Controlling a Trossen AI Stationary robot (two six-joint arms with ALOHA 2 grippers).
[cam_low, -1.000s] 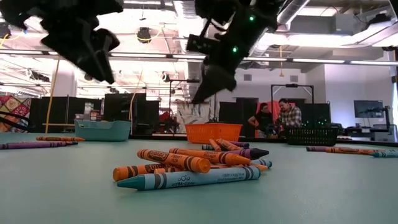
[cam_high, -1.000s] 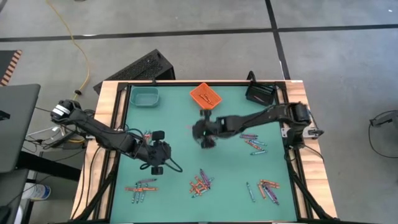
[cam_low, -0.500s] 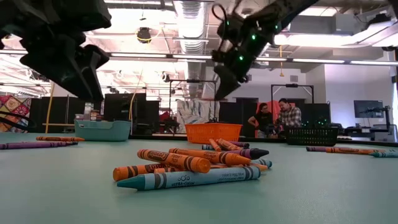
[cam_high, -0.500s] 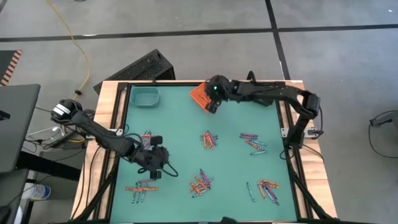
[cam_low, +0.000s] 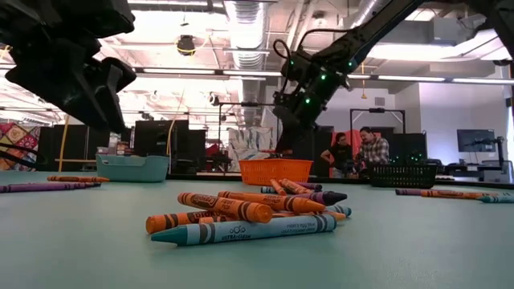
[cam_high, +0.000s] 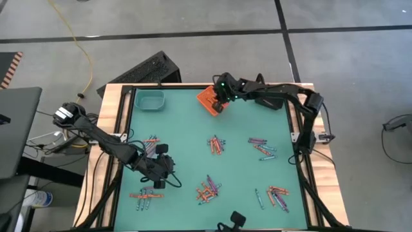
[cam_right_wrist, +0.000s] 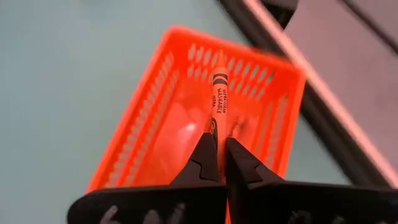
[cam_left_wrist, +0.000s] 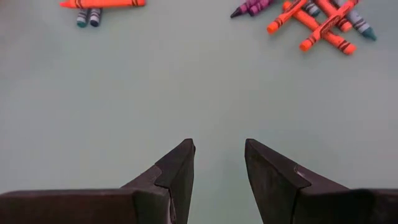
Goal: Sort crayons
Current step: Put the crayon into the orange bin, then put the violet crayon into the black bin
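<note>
Crayons lie in loose piles on the green table: mid-table [cam_high: 217,144], near the front [cam_high: 207,189], front left [cam_high: 147,193], right [cam_high: 262,147] and front right [cam_high: 278,195]. My right gripper [cam_right_wrist: 222,146] hangs over the orange bin [cam_high: 207,100] at the far edge, shut on an orange crayon [cam_right_wrist: 219,93]. My left gripper [cam_left_wrist: 219,165] stands open above bare table at the left [cam_high: 159,178], nothing between its fingers. In its wrist view, crayons [cam_left_wrist: 314,22] lie ahead of it. My right gripper pinches the orange crayon by its rear end [cam_right_wrist: 214,124] between its two fingertips. The crayon runs along the fingers and sticks out ahead of them, point foremost. The fingers slant down from the table's right. The crayon is lifted clear, above the bin's inside [cam_right_wrist: 186,130].
A teal bin [cam_high: 150,100] stands at the far left and a black bin [cam_high: 269,96] at the far right. A few crayons [cam_high: 151,140] lie just beyond the left gripper. A black frame [cam_high: 122,129] edges the green table top.
My right gripper has swung from the mid-table pile toward the far edge, rolling its wrist, and now hangs over the orange bin with the orange crayon. My left gripper has sunk a little and shifted toward the near edge, still open.
</note>
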